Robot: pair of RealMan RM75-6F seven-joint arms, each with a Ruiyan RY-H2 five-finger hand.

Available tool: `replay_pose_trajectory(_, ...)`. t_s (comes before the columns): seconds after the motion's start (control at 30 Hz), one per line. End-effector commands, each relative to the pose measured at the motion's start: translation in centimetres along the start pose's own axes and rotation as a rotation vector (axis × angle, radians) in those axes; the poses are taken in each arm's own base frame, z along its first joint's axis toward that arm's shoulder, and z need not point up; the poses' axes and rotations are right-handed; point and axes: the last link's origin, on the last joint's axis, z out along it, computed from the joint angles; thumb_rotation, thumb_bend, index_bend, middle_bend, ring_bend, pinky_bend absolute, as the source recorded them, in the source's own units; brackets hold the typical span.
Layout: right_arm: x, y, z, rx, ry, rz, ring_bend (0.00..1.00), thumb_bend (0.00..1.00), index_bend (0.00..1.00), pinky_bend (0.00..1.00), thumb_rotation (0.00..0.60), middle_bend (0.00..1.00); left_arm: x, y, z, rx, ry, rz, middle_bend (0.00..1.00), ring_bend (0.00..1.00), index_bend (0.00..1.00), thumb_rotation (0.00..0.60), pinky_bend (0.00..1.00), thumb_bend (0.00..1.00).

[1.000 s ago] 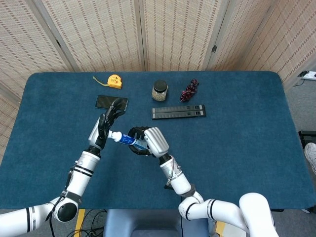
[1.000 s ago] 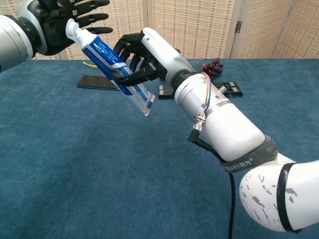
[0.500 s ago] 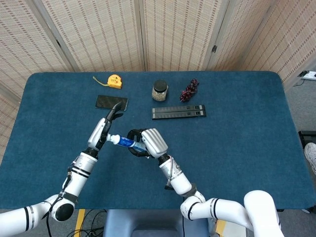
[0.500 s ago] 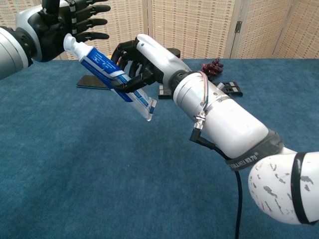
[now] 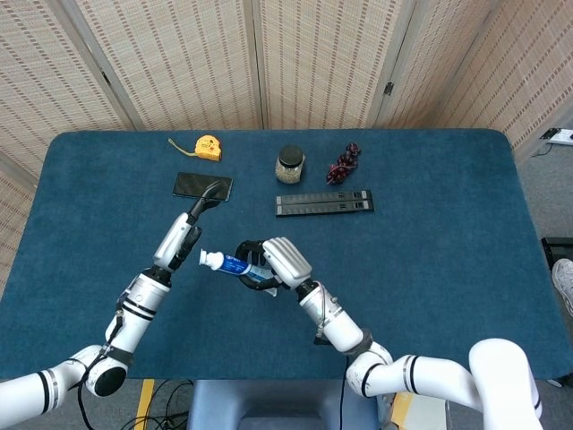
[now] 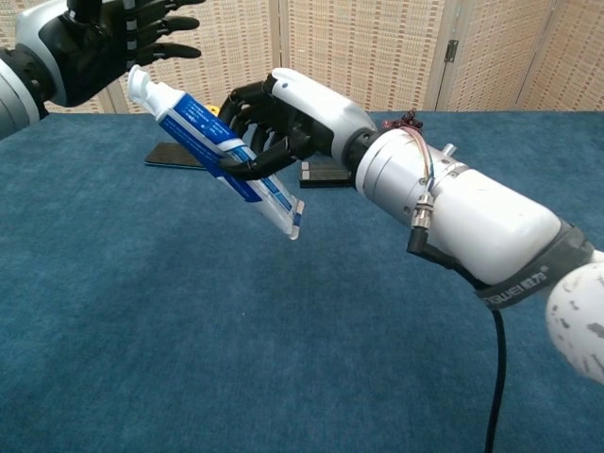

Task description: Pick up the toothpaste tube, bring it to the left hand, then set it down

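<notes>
Right robot hand (image 5: 273,262) gripped the toothpaste tube (image 5: 231,263) above the blue bench (image 5: 448,269), woven screens behind. Head view: phone (image 5: 202,185), tape measure (image 5: 208,147), jar (image 5: 289,165) and black strip (image 5: 323,203) lay beyond. Chest view: right robot hand (image 6: 278,118) wrapped the tube (image 6: 212,148), cap near the left robot hand (image 6: 99,42), fingers spread, holding nothing.

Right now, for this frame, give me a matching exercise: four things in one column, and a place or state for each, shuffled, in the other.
Things:
1. toothpaste tube
2. left robot hand
3. tape measure
4. black phone

Places or states:
A. lying flat on the table near the left arm
B. fingers spread, holding nothing
C. far edge of the table, yellow
D. held off the table in the right robot hand

Pairs: 1-D, 2-B, 3-C, 4-A
</notes>
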Motion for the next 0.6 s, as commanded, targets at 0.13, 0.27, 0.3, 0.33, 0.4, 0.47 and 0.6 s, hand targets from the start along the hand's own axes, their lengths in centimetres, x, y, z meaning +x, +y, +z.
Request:
replay_pose_trajectory(0.13, 0.38, 0.72, -0.52, -0.062, -0.07, 0.073, 0.55, 0.71, 0.68, 0.55, 0.6, 0.64, 0.8, -0.47, -0.86, -0.072, -0.034, 0.099, 0.0, 0.0, 0.0, 0.0, 0.15, 0.01)
replay_pose_trajectory(0.27, 0.4, 0.69, -0.36, -0.08, -0.087, 0.105, 0.55, 0.7, 0.68, 0.55, 0.6, 0.64, 0.72, -0.56, -1.09, -0.097, -0.065, 0.161, 0.0, 0.0, 0.0, 0.0, 0.14, 0.01)
replay_pose_trajectory(0.3, 0.36, 0.64, -0.32, -0.083, -0.092, 0.115, 0.55, 0.7, 0.68, 0.55, 0.6, 0.64, 0.67, -0.53, -1.08, -0.106, -0.068, 0.179, 0.0, 0.0, 0.0, 0.0, 0.14, 0.01)
replay_pose_trajectory(0.33, 0.33, 0.6, -0.27, -0.086, -0.096, 0.122, 0.55, 0.7, 0.68, 0.55, 0.6, 0.64, 0.61, -0.53, -1.07, -0.111, -0.069, 0.19, 0.0, 0.0, 0.0, 0.0, 0.14, 0.01)
replay_pose_trajectory(0.4, 0.26, 0.55, -0.17, -0.091, -0.103, 0.129, 0.55, 0.71, 0.68, 0.55, 0.6, 0.64, 0.42, -0.51, -1.01, -0.124, -0.082, 0.225, 0.0, 0.0, 0.0, 0.0, 0.14, 0.01)
replay_pose_trajectory(0.47, 0.25, 0.49, -0.14, -0.095, -0.108, 0.14, 0.55, 0.71, 0.68, 0.55, 0.6, 0.64, 0.33, -0.49, -0.91, -0.134, -0.09, 0.256, 0.0, 0.0, 0.0, 0.0, 0.14, 0.01)
replay_pose_trajectory(0.6, 0.33, 0.35, -0.11, -0.101, -0.123, 0.161, 0.55, 0.71, 0.68, 0.55, 0.6, 0.64, 0.02, -0.51, -0.74, -0.149, -0.112, 0.295, 0.0, 0.0, 0.0, 0.0, 0.14, 0.01)
